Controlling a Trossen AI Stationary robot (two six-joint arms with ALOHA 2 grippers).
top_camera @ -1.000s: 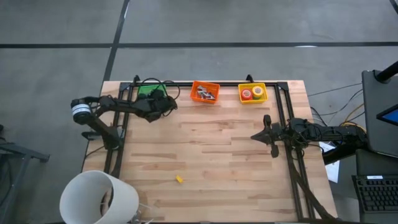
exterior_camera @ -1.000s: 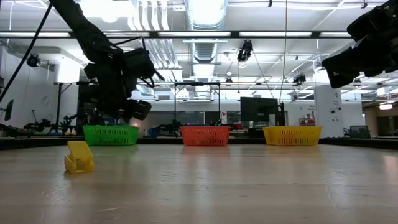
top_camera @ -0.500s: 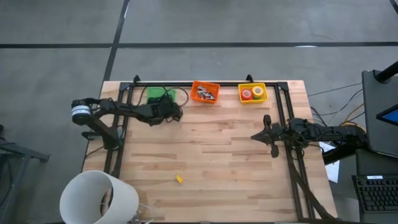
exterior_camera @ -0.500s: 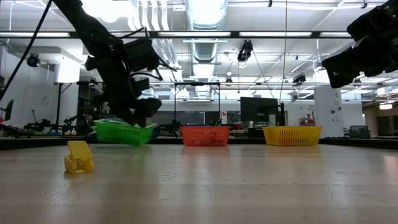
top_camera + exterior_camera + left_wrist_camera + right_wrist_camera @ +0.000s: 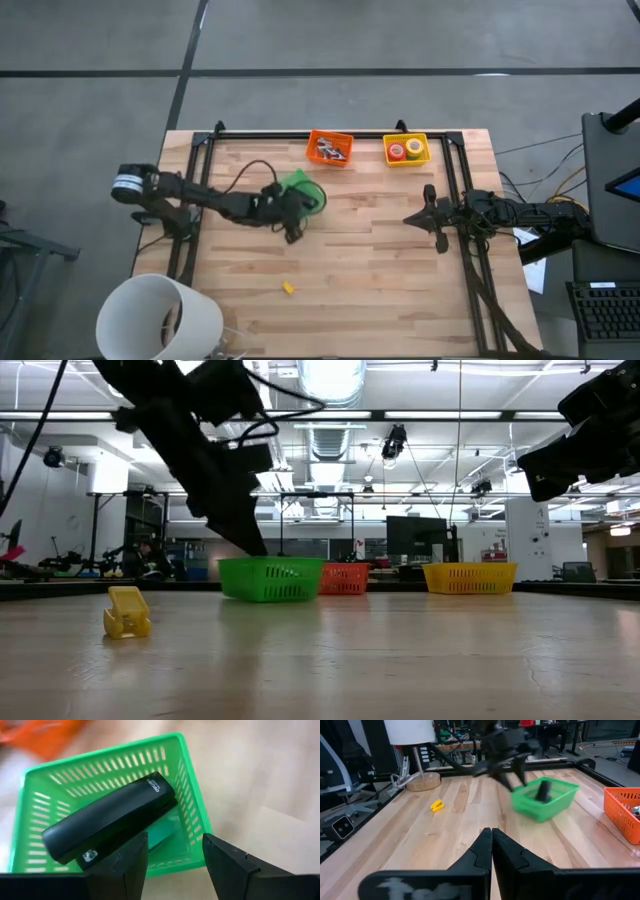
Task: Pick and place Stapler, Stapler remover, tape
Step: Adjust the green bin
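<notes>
The black stapler point(image 5: 110, 825) lies slanted inside the green basket point(image 5: 305, 190), which stands flat on the table's middle point(image 5: 270, 580). My left gripper point(image 5: 290, 208) is open at the basket's left-near side, reaching in from the table's left. A small yellow claw-shaped piece point(image 5: 288, 288) lies on the wood nearer the near edge point(image 5: 127, 612). A red-orange and a yellow-green tape roll sit in the yellow basket point(image 5: 406, 150). My right gripper point(image 5: 432, 215) is shut and waits above the table's right side point(image 5: 492, 845). My left gripper meets the green basket at the wall nearest it point(image 5: 172, 865), slanting down from the table's left. Its open fingers point(image 5: 125, 865) stand along that wall, one in front of the stapler's end, one at the basket's corner point(image 5: 202, 845). The fingers hide the touching spot.
An orange basket point(image 5: 330, 148) with small metal pieces stands at the far edge beside the yellow one. A white lamp shade point(image 5: 160, 315) hangs over the near-left corner. Black frame rails point(image 5: 455, 180) run along both sides. Bare wood lies between the green basket and my right gripper.
My left gripper has swept from the far-left corner toward the table's middle, rightward and nearer. The green basket with the stapler went along with it, tipped up half a second ago, and now stands flat again.
</notes>
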